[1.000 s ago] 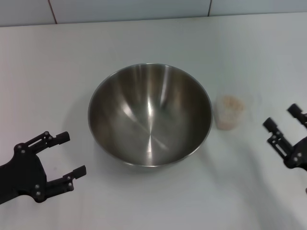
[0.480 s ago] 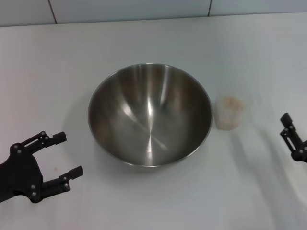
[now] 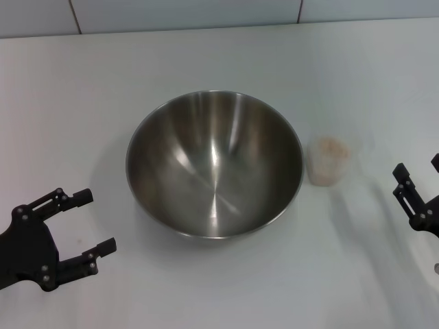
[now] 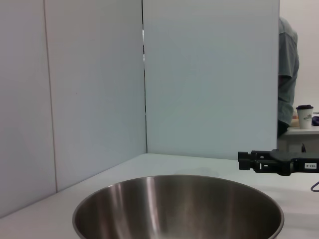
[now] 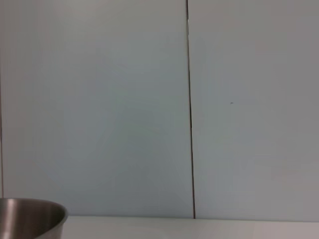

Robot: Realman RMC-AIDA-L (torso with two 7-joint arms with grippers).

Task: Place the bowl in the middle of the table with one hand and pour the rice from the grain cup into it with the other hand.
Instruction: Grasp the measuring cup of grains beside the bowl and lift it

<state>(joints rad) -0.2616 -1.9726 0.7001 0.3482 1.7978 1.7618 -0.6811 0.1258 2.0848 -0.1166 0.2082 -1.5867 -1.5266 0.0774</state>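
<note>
Since half a second ago the right claw [image 3: 420, 192] has edged back in from the surface's [image 3: 206, 55] right edge, fingers apart, near the rice-filled cup [image 3: 328, 160]. Just beside it stands the bowl [image 3: 214, 163], mid-surface. Left claw [image 3: 88, 223] waits spread, well apart.

A plain white bench [image 3: 206, 55] filled the head view, evenly lit with soft shadows. Behind the bench stood a pale tiled wall [image 3: 185, 12] with thin dark seams. In the left wrist view, pale panels [image 4: 209, 74] rose behind the bench; beside them a person in a grey shirt [image 4: 288, 74] stood near a paper coffee cup [image 4: 304, 116] on a farther table.
</note>
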